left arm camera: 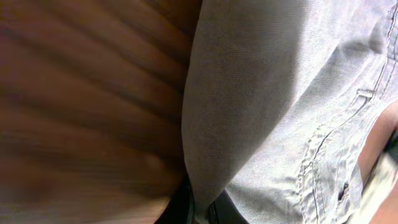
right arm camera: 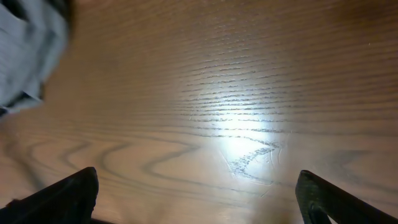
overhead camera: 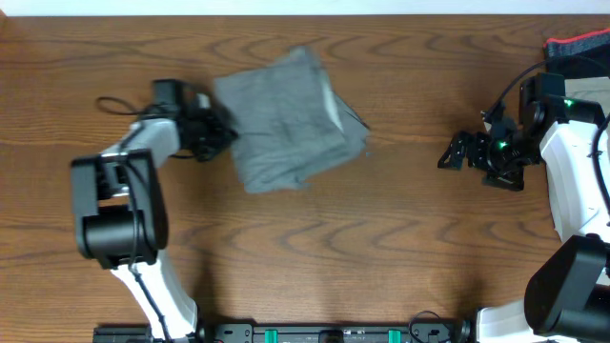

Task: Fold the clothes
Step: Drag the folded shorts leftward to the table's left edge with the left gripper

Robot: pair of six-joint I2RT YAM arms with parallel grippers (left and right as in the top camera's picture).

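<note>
The grey-green shorts point(overhead camera: 289, 119) lie folded into a rough square at the upper middle of the wooden table. My left gripper point(overhead camera: 221, 133) is at their left edge, shut on a fold of the cloth. In the left wrist view the shorts point(left arm camera: 280, 106) fill the right side, with stitched seams showing, and the cloth runs down between the dark fingers point(left arm camera: 202, 208). My right gripper point(overhead camera: 456, 152) is open and empty over bare wood, well to the right of the shorts. In the right wrist view its fingertips point(right arm camera: 199, 193) are spread wide, and a corner of the shorts point(right arm camera: 25, 50) shows at upper left.
A red and black object point(overhead camera: 579, 48) sits at the table's far right corner. Bare wooden tabletop point(overhead camera: 400, 219) lies between the shorts and the right gripper. The arm bases stand along the front edge.
</note>
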